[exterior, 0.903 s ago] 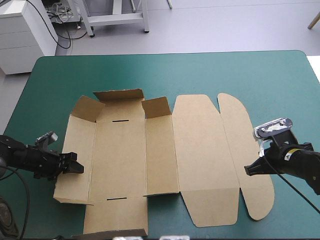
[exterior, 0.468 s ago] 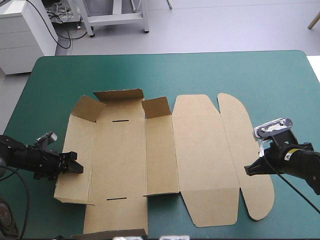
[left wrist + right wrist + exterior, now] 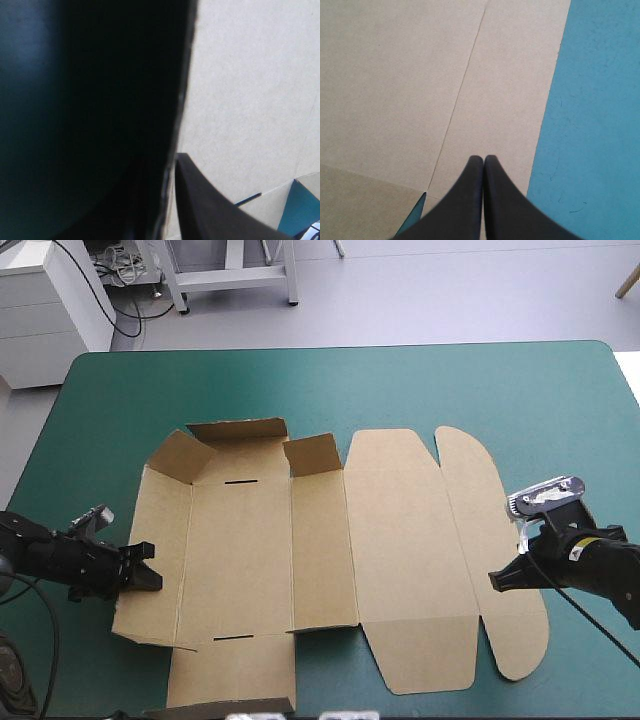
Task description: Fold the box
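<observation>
Here's the table [image 3: 450, 380], its teal-green cover showing all round, and on it the box [image 3: 400, 540], a brown cut sheet spread left to right across the middle. The right panels and the rounded flap [image 3: 500, 560] lie flat. At the far left the short flaps [image 3: 237, 430] stand raised.

Looks like a robotics lab. Teal-green table [image 3: 330, 380] on a bare grey floor [image 3: 450, 290], with a white cabinet [image 3: 45, 310], loose cables [image 3: 118, 268] and a metal stand [image 3: 235, 278] behind it.
</observation>
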`<control>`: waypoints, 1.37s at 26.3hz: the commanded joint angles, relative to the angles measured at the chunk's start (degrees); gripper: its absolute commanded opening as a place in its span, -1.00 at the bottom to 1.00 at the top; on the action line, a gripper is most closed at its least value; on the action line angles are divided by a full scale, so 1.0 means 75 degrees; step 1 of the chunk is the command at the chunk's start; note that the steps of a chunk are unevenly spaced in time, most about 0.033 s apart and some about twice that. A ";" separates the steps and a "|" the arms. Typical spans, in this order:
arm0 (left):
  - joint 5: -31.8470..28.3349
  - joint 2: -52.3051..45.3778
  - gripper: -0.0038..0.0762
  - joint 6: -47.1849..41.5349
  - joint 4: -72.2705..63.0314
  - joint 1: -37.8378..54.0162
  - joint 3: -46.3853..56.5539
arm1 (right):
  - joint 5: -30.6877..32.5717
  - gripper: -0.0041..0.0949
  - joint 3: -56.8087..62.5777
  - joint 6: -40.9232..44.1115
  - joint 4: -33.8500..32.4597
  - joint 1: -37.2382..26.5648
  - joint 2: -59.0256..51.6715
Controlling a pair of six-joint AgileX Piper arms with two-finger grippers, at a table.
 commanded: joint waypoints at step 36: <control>-0.0253 -0.0205 -0.92 -0.1098 0.3568 -0.4790 -0.5593 | -0.0859 -0.95 -0.1620 -0.0045 -0.0285 -0.0057 -0.0071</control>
